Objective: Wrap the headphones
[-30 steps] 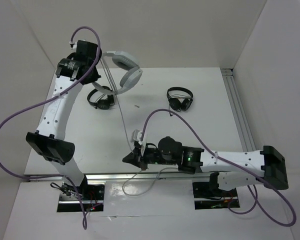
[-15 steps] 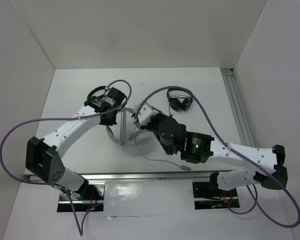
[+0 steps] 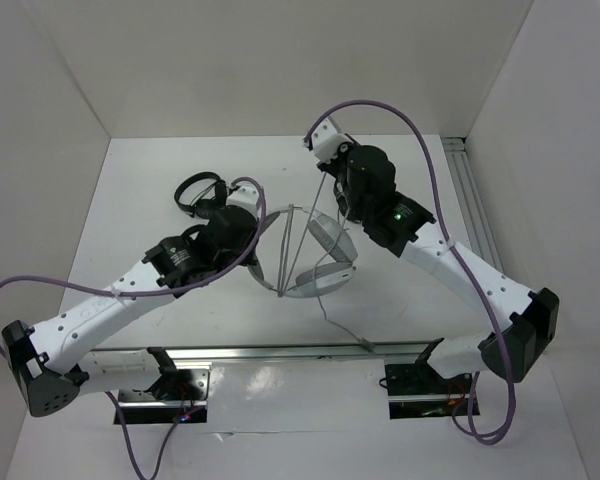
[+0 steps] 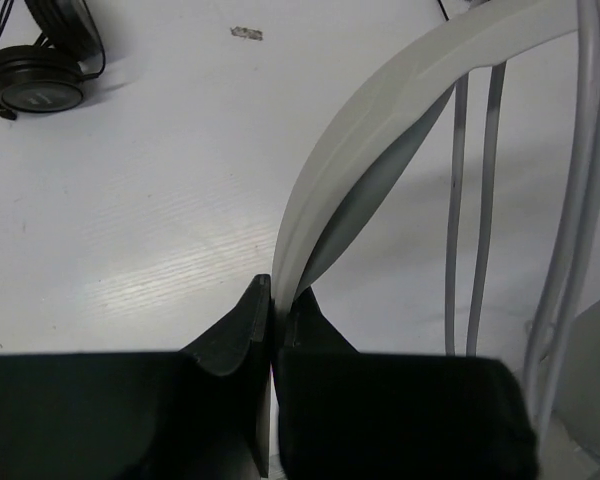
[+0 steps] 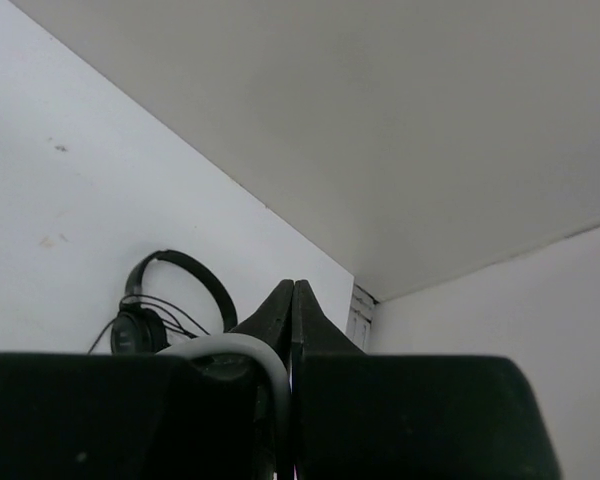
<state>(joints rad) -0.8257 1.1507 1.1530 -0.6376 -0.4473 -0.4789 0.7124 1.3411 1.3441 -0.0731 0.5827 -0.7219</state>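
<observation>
The left fingers (image 4: 265,305) are clamped on the thin edge of the headphones' (image 3: 325,238) wide headband. The band is smooth, matte and light grey, and it rises from between the tips and arcs up and away to their right. Its far end runs out of the left wrist view. The earcups show best from above, as two pale rounded pads lying just beyond the left fingers. Their padding is too blurred to read.

To the right of those fingers, several strands of the thin grey cable (image 4: 490,170) stand nearly upright. A thicker-looking bundle at the edge of the picture is cut off, so it is not clear where each strand goes.

The right fingers (image 5: 288,305) are pressed flat together with nothing visible between the tips. A grey strand curves against the base of the left one, and it cannot be told whether it is caught lower down. From above, the fingers are hidden under their own wrist.

One pair of small black headphones (image 4: 38,90), glossy with round cups, lies on the white surface (image 4: 130,200), far off to the left of the left fingers and cropped at the corner. A second black pair (image 5: 140,330) lies below and left of the right fingertips, half hidden behind the dark body of that hand.
</observation>
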